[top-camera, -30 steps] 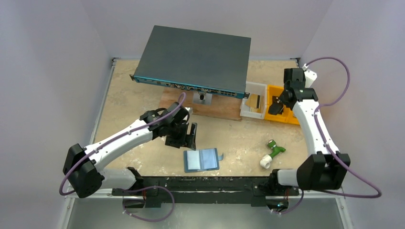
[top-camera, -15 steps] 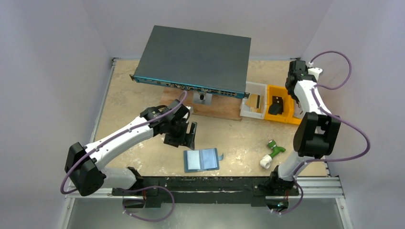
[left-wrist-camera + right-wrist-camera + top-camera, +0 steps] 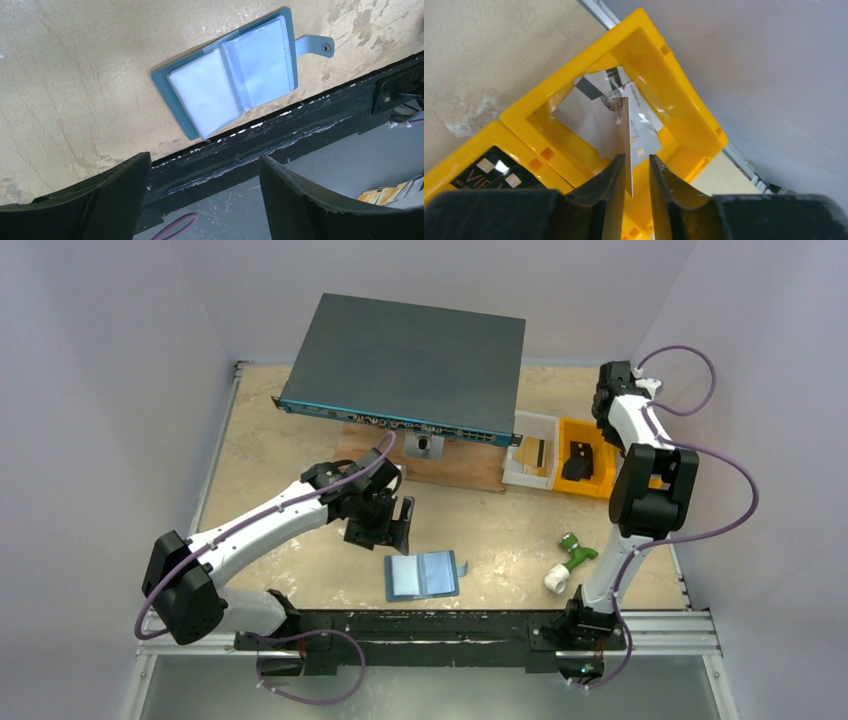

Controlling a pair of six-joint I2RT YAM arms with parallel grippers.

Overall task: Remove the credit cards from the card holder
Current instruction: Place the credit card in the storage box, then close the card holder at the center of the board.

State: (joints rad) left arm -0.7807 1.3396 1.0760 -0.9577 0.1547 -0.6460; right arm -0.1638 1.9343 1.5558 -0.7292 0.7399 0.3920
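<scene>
Right gripper (image 3: pixel 636 159) sits low in the centre of the right wrist view, its jaws drawn narrow. One credit card (image 3: pixel 625 130) stands edge-on in the gap. The card lies against the finger on the left of the frame, and a thin slit of yellow shows between it and the other finger. The card is not pinched. Behind it is a yellow bin (image 3: pixel 684 115), and several more credit cards (image 3: pixel 589 115) lie loosely overlapped on its floor. A neighbouring yellow compartment at the lower left of that frame holds a dark flat item.

Left gripper (image 3: pixel 204 165) has its jaws spread wide and holds nothing, and its two dark fingers fill the bottom of the left wrist view. Well apart from them, in the upper middle of that frame, the card holder (image 3: pixel 230 75) lies opened flat on the tabletop (image 3: pixel 75 75). Its clear sleeves face up and its strap tab sticks out to the right. Its lower corner comes close to the black rail at the tabletop's edge. In the top view the card holder (image 3: pixel 422 576) lies just below and right of the left gripper (image 3: pixel 385 530), not touching it.
</scene>
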